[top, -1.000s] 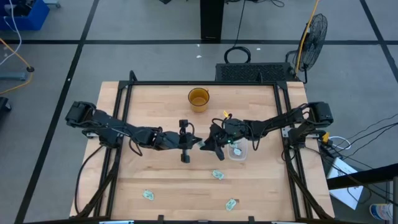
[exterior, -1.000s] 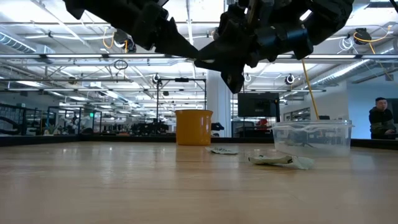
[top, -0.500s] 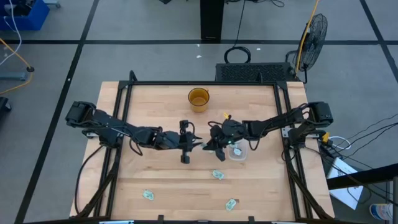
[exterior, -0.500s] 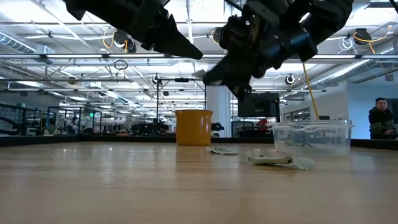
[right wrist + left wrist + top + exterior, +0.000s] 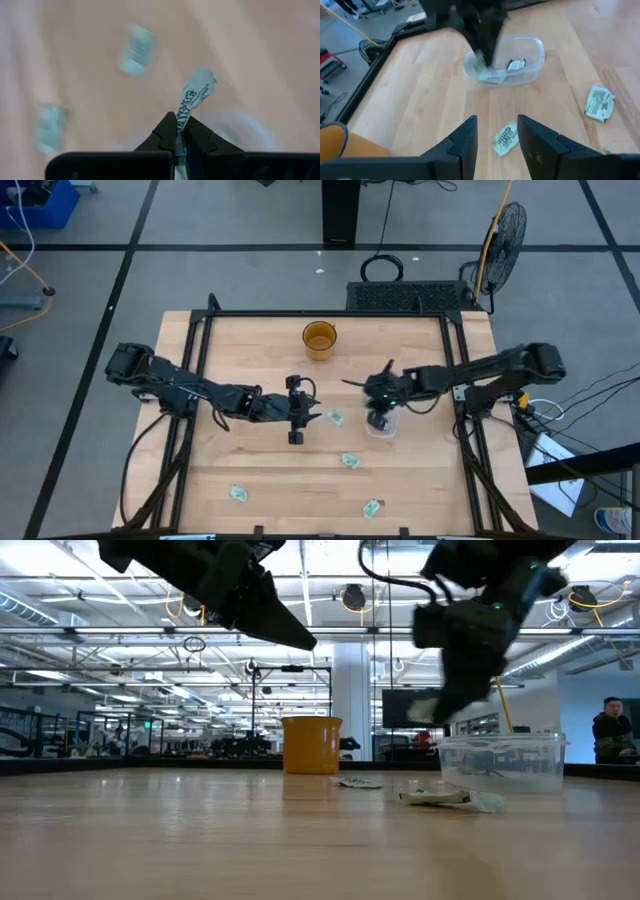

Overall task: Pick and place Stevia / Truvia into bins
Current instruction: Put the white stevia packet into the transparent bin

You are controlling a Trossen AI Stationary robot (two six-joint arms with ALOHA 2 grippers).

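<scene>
My left gripper (image 5: pixel 312 414) hangs open above mid-table. One green-and-white Stevia / Truvia sachet (image 5: pixel 506 139) lies flat on the wood below the gap between its fingers, untouched, also seen from above (image 5: pixel 334 418). My right gripper (image 5: pixel 378 418) is over the clear bin (image 5: pixel 530 70), shut on another sachet (image 5: pixel 194 95). The bin holds some sachets (image 5: pixel 516 64). More sachets lie flat on the table (image 5: pixel 350 461), (image 5: pixel 238 494), (image 5: pixel 372 507). My right gripper pinches one end of the sachet (image 5: pixel 183 117) between its two fingertips. The rest of the sachet sticks out past the tips. The fingers point down from above the bin, and the sachet (image 5: pixel 479 62) hangs clear of the table at the bin's rim.
An amber cup (image 5: pixel 320 340) stands at the far middle of the table. A black frame (image 5: pixel 200 330) runs round the tabletop. In the low view a sachet (image 5: pixel 450 797) lies in front of the bin (image 5: pixel 500 762). A person (image 5: pixel 612 730) is in the room far behind.
My left gripper has opened, and a sachet still lies on the table just past its fingers. My right gripper has drawn away from the left one toward the table's right edge with a sachet, tipped its fingers down, and now stands over the bin.
</scene>
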